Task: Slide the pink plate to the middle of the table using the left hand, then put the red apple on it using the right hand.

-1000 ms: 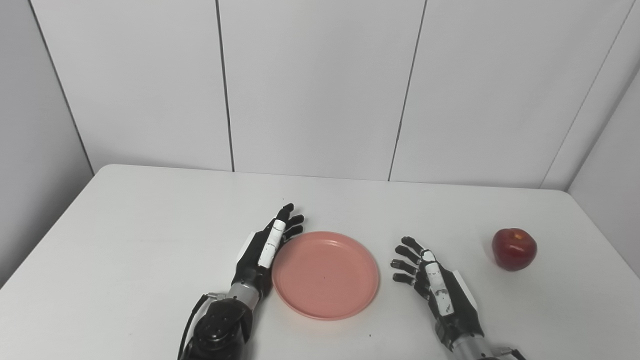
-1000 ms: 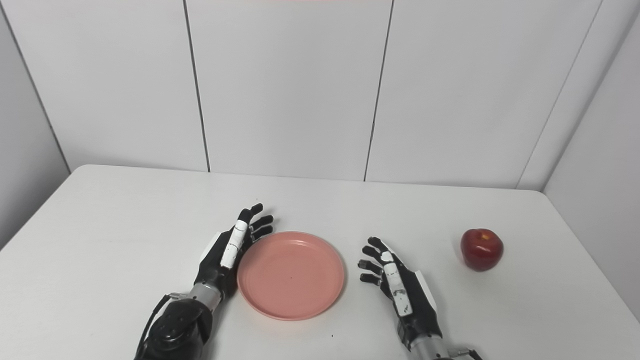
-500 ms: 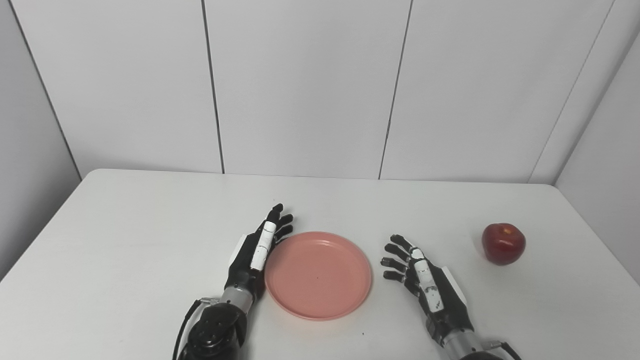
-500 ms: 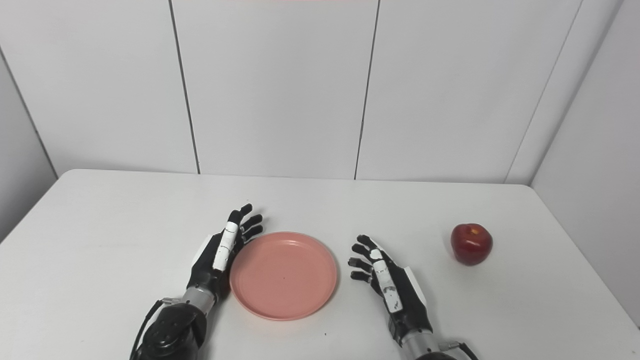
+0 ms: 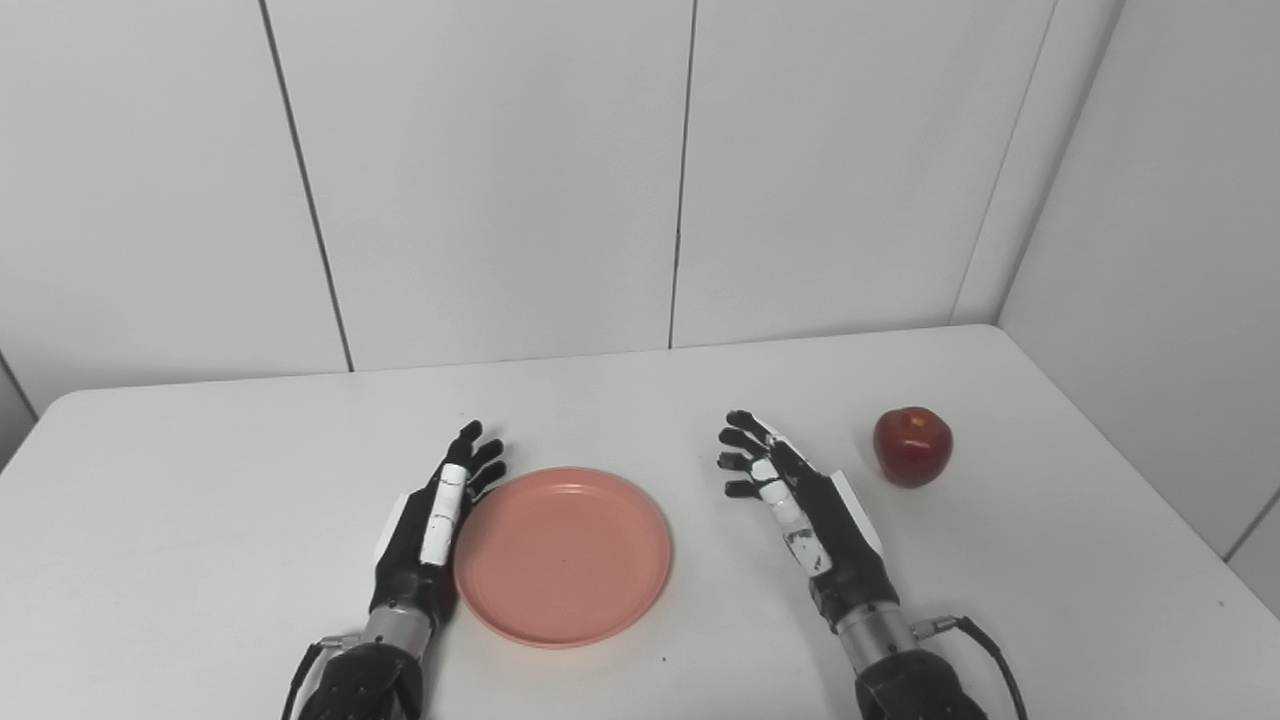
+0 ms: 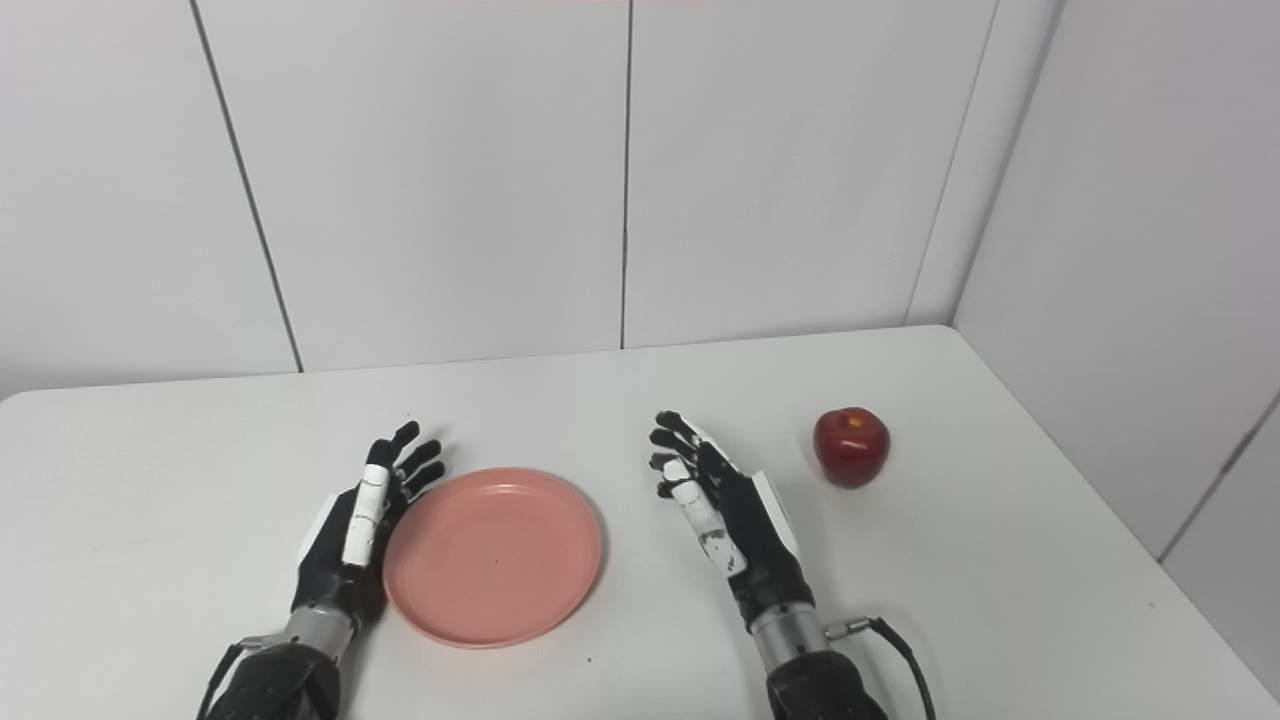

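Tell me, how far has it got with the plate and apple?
The plate looks roughly mid-table, with the left hand open at its left edge. The right hand is open and empty between plate and apple. Left to do: grasp the apple and set it on the plate.

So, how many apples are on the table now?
1. The red apple sits on the table's right side, beyond the right robot hand, apart from it. Nothing seems hidden.

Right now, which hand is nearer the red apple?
Right. The right hand is open on the table between the pink plate and the red apple, not touching it. The left hand lies against the plate's left side.
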